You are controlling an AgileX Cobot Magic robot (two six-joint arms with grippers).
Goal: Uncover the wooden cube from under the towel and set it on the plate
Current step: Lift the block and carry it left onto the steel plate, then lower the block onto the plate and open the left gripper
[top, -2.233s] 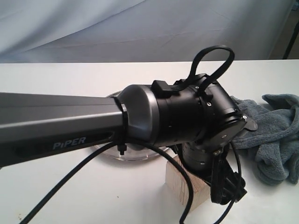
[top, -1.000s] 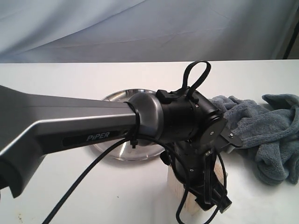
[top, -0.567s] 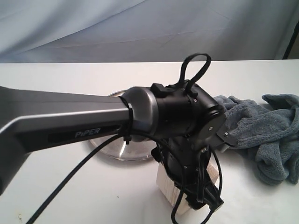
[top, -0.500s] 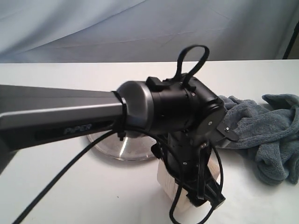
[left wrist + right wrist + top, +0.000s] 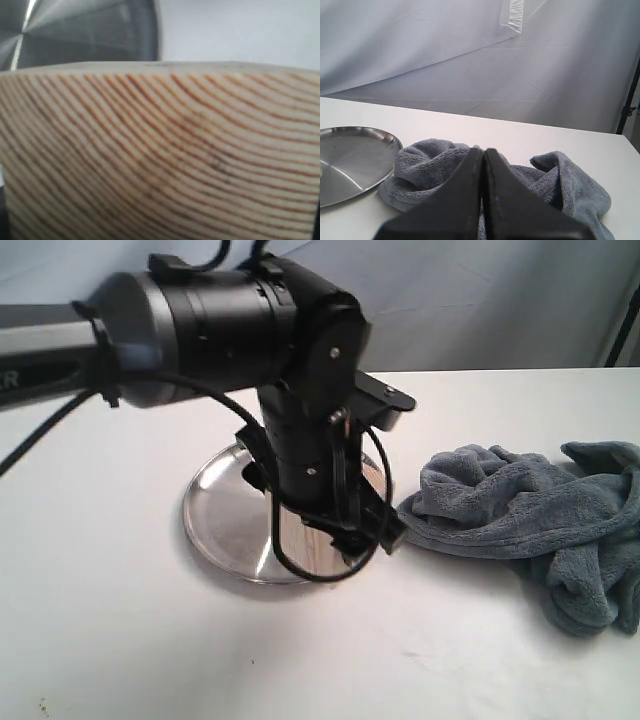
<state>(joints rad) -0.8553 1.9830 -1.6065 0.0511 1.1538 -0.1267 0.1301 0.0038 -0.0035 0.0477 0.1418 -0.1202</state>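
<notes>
The wooden cube (image 5: 165, 150), pale with curved grain lines, fills the left wrist view, with the shiny steel plate (image 5: 90, 35) just beyond it. In the exterior view my left gripper (image 5: 345, 525) hangs low over the plate (image 5: 215, 520), shut on the cube, which the arm partly hides there. The blue-grey towel (image 5: 520, 510) lies crumpled on the table to the right of the plate. My right gripper (image 5: 483, 155) is shut and empty, raised just short of the towel (image 5: 425, 160), with the plate (image 5: 350, 150) off to one side.
The white table (image 5: 120, 640) ends at a pale backdrop curtain (image 5: 500, 300). The left arm's wrist (image 5: 300, 360) and its looping cable (image 5: 300, 570) block much of the plate from the exterior camera.
The left arm has lifted the cube off the table in front of the plate and carried it up and back over the plate. The towel has not moved.
</notes>
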